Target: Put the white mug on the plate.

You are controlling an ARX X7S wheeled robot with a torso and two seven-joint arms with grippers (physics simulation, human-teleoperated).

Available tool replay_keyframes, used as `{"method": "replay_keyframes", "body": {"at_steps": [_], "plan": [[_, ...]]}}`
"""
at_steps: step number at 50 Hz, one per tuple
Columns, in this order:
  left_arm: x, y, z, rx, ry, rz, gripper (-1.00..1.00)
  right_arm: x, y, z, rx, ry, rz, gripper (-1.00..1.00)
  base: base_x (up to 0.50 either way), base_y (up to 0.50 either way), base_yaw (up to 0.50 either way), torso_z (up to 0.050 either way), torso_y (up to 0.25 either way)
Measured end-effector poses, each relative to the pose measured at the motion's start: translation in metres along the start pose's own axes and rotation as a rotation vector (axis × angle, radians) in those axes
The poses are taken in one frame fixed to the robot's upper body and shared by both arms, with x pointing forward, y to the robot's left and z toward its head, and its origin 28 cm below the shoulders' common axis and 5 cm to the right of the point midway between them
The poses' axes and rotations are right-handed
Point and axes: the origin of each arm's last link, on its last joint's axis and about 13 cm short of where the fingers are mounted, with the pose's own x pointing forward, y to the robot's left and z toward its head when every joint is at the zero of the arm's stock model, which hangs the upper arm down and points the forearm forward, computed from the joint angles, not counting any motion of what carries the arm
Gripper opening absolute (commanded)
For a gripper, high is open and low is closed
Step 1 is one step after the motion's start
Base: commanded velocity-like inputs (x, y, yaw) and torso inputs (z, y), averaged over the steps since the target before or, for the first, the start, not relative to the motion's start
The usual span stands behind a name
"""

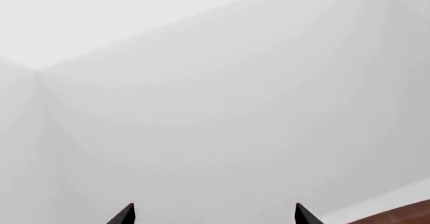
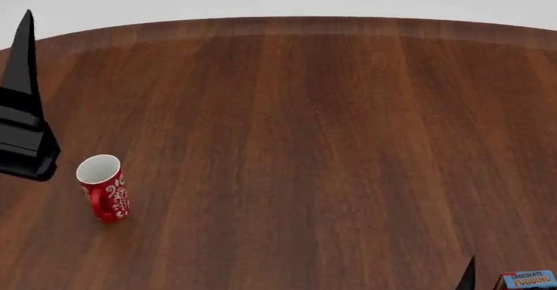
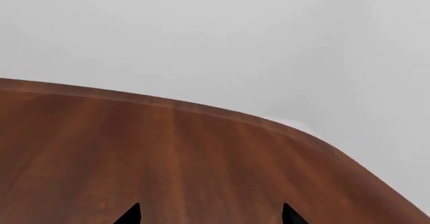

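**Jaws spread and holding nothing, white mug and plate out of sight**

Both sets of jaws stand wide apart with nothing between them. On the left gripper (image 1: 214,215), only two dark fingertips (image 1: 125,215) show in the left wrist view, pointed at pale grey walls that meet in a corner, with a sliver of the bench (image 1: 403,214) at one edge. In the head view the left gripper (image 2: 22,107) rises as a black pointed shape at the left edge, above the bench (image 2: 304,140). The right gripper (image 3: 209,215) shows two dark tips in its own wrist view, hanging over the brown wood grain of the bench (image 3: 134,153), whose curved rim runs against the grey wall. In the head view only one dark tip of it (image 2: 467,275) shows at the lower edge.

A red mug (image 2: 104,187) with a white swirl pattern stands upright on the bench just beside the left gripper, handle turned toward the viewer. A blue box of chocolate pudding (image 2: 529,279) sits at the lower right corner, close to the right fingertip.

Neither the white mug nor the plate appears in any view, so their places cannot be told.
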Motion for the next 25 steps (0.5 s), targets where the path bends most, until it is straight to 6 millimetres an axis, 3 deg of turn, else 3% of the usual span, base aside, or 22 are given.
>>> {"method": "replay_keyframes", "body": {"at_steps": [25], "plan": [[0.0,0.008,0.02,0.034,-0.053,0.001,1.0,0.001,-0.009,0.029,-0.049,-0.075,-0.03,1.0,0.0,0.0,0.0,0.0,0.0]]}}
